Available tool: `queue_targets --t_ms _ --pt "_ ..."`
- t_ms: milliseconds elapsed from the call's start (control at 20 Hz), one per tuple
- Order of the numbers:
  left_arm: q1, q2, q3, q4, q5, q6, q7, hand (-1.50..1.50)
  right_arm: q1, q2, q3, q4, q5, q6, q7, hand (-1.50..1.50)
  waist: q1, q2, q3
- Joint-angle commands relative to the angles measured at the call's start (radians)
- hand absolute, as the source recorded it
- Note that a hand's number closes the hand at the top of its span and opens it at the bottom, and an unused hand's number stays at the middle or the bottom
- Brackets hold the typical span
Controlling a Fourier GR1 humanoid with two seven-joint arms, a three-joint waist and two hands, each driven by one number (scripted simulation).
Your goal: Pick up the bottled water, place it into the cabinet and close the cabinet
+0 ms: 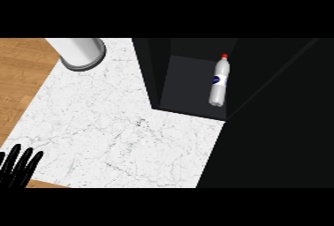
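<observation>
Inside the dark cabinet [189, 95], a bottled water [220, 83] is seen lying on its side, while the left hand [18, 165] is rested open at the marble table's [111, 128] edge.

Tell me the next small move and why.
Probably swing the cabinet door shut: the clear plastic water bottle with the red cap already lies inside the dark open cabinet, and no hand holds it. Only the left hand shows, resting open at the lower left edge.

You are looking at kitchen: white marble counter [117, 132] meeting wood flooring [20, 75], dark cabinet [195, 88] standing open, bottled water [220, 81] lying inside.
</observation>
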Motion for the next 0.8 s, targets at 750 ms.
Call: queue_targets --t_ms 750 --pt "-0.026 0.067 0.079 0.011 0.041 -0.072 0.013 -1.5 -0.252 0.303 0.021 0.211 -0.25 -0.04 0.31 1.5 0.025 0.028 0.003"
